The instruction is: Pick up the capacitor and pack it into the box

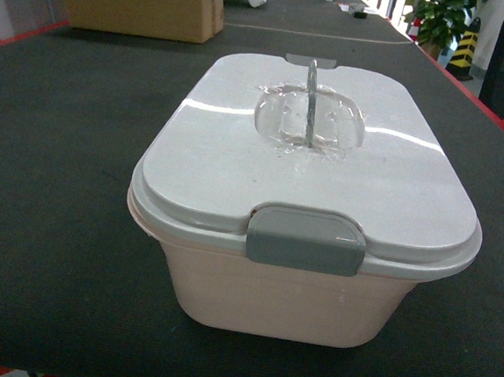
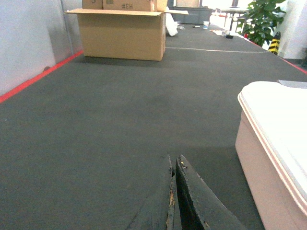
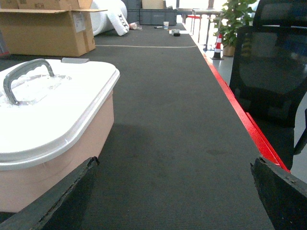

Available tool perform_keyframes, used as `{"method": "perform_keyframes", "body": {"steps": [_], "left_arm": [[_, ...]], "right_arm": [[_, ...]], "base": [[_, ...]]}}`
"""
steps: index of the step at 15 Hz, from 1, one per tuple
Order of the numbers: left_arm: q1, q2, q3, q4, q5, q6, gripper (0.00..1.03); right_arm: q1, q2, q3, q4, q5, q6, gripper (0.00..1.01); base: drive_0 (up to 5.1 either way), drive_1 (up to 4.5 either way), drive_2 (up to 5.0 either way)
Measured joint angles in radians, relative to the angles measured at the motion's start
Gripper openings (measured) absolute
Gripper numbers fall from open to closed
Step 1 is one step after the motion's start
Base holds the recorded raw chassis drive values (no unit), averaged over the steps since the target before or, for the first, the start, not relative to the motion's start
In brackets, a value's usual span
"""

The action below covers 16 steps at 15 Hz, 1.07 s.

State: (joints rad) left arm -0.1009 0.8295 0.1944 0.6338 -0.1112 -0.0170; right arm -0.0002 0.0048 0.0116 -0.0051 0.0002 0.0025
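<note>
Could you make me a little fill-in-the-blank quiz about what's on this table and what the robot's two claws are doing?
1. The lid on the box is ____, with the grey latch folded down at the front.
2. The grey handle on the lid stands ____ rather than lying flat.
3. The fingers of the left gripper are pressed ____.
4. The fingers of the right gripper are spread wide ____.

Missing words: closed; upright; together; apart
</note>
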Motion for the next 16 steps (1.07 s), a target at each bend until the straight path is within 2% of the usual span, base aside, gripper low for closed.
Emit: {"method": "perform_keyframes", "body": {"steps": [2, 3, 4, 7, 11, 13, 16], "left_arm": [[0.019, -0.071, -0.053, -0.029, 0.034, 0.000, 0.02], [0.074, -0.105, -0.072, -0.045, 0.097, 0.001, 0.02], [0.104, -0.136, -0.086, -0.059, 0.095, 0.001, 0.02], [0.104, -0.182, -0.103, -0.082, 0.106, 0.000, 0.02], [0.098, -0.331, -0.150, -0.188, 0.111, 0.000, 0.02], [0.098, -0.365, -0.181, -0.179, 0.111, 0.000, 0.02], [0.098, -0.465, -0.181, -0.268, 0.111, 0.000, 0.02]], "right_arm": [[0.000, 0.000, 0.000, 0.000, 0.000, 0.000, 0.98], [0.000, 0.000, 0.000, 0.000, 0.000, 0.000, 0.98], [0.000, 0.000, 0.000, 0.000, 0.000, 0.000, 0.98], [0.000, 0.000, 0.000, 0.000, -0.001, 0.000, 0.98], [0.000, 0.000, 0.000, 0.000, 0.000, 0.000, 0.98], [0.000, 0.000, 0.000, 0.000, 0.000, 0.000, 0.98], [0.000, 0.000, 0.000, 0.000, 0.000, 0.000, 0.98]], "base": [[0.0, 0.00, 0.0], [0.0, 0.00, 0.0], [0.0, 0.00, 0.0], [0.0, 0.00, 0.0], [0.0, 0.00, 0.0], [0.0, 0.00, 0.0], [0.0, 0.00, 0.0]]}}
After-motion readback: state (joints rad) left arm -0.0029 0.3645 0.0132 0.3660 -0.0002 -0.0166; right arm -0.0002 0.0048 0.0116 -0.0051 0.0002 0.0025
